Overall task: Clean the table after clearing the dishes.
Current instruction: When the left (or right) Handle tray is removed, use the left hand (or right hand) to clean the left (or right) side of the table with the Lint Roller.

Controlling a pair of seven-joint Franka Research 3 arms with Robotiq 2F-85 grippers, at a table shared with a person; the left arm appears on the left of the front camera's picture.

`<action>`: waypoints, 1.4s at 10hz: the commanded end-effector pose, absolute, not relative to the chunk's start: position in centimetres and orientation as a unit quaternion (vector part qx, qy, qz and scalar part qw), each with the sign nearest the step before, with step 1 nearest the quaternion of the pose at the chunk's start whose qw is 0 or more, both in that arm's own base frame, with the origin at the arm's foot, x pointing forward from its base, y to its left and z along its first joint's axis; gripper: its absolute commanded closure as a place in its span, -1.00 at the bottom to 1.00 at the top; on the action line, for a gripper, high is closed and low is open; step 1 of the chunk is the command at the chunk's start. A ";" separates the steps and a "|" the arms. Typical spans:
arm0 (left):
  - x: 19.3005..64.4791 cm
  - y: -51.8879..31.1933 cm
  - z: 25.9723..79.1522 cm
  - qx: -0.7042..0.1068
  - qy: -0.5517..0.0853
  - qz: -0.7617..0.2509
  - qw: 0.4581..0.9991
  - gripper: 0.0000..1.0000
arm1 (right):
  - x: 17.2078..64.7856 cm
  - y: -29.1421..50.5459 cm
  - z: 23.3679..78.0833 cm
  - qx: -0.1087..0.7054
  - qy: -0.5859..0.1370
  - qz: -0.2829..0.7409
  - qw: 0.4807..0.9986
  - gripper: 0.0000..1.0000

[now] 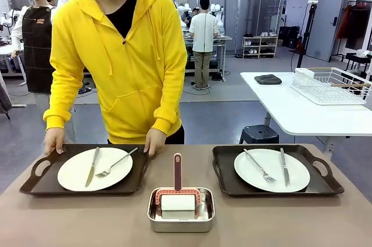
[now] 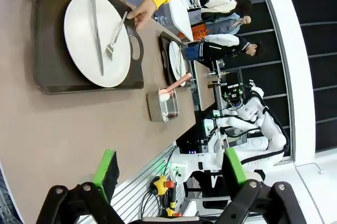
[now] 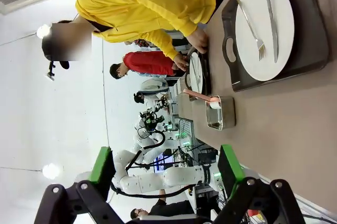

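On the taupe table (image 1: 70, 218) stand two dark handled trays, each bearing a white plate with a fork and a knife. A person in a yellow hoodie rests both hands (image 1: 154, 141) on the far edge of the left tray (image 1: 35, 186), around its plate (image 1: 72, 171). The right tray (image 1: 224, 171) and its plate (image 1: 273, 163) lie untouched. My left gripper (image 2: 169, 168) hangs open above the table, well short of the left tray's plate (image 2: 79, 29). My right gripper (image 3: 166, 166) is open too, well back from the right tray's plate (image 3: 253, 8).
A small steel pan (image 1: 180, 228) holding a white sponge brush with a pink handle (image 1: 177, 171) sits at the table's middle front, between the trays. A white table (image 1: 302, 113) with a wire rack (image 1: 331, 87) stands at the back right.
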State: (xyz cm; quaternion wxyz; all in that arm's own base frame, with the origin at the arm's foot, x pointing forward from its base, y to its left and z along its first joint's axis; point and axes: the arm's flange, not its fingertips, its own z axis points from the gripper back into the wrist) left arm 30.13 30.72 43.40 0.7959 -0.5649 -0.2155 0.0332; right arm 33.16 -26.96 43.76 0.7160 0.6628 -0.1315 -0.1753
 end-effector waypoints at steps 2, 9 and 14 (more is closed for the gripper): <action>29.7 30.8 43.4 -0.568 -0.218 0.025 0.793 -1.00 | 32.9 -27.2 43.9 0.666 -0.132 -0.171 0.714 -1.00; 29.7 30.8 43.4 -0.568 -0.218 0.025 0.793 -1.00 | 32.9 -27.2 43.9 0.666 -0.132 -0.171 0.714 -1.00; 30.1 30.7 43.4 -0.565 -0.216 0.033 0.796 -1.00 | 32.9 -27.2 43.9 0.666 -0.132 -0.171 0.714 -1.00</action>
